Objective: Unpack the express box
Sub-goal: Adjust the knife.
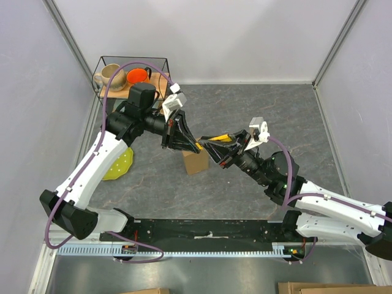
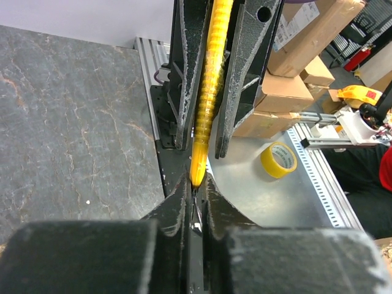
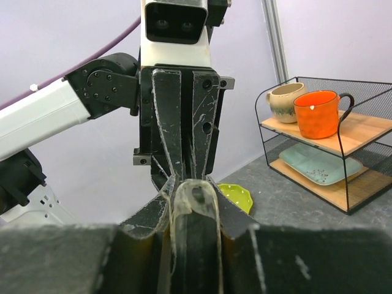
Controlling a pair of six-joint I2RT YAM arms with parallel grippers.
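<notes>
The express box (image 1: 196,162), a small brown cardboard box, stands on the grey table just below where the two grippers meet; it is out of both wrist views. My left gripper (image 1: 197,146) (image 2: 196,184) is shut on the thin tip of a yellow ribbed utility knife (image 2: 208,92). My right gripper (image 1: 215,150) (image 3: 195,187) faces it and is shut on the knife's other end, whose pale translucent cap (image 3: 196,202) sits between its jaws. The knife (image 1: 223,138) bridges both grippers in the air above the box.
A green plate (image 1: 117,165) (image 3: 236,196) lies at the left under the left arm. A wire rack (image 1: 131,76) at the back left holds a beige mug, an orange mug (image 3: 315,113) and a teal plate (image 3: 318,165). A yellow tape roll (image 2: 278,159) lies beyond the table edge.
</notes>
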